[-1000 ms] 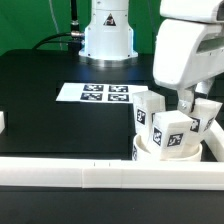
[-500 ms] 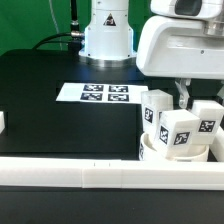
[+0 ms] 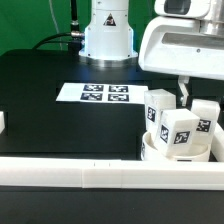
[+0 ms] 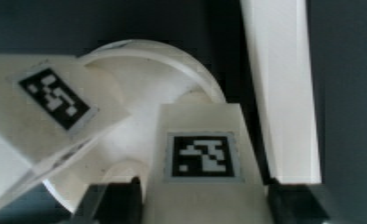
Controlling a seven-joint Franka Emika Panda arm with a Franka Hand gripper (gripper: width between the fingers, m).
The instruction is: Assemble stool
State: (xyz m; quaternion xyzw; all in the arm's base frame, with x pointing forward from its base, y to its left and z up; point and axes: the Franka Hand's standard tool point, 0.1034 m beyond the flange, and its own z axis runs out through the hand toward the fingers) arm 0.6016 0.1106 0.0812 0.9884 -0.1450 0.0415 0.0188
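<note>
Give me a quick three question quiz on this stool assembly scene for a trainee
1. True or false: the marker board lies on the exterior view's left of the seat.
2. Which shows in the wrist view between the pincer fingers? A) a tagged leg B) a rail C) nothing
3. Fill in: the legs stand on the ____.

Key: 1 true; 2 A; 3 seat.
</note>
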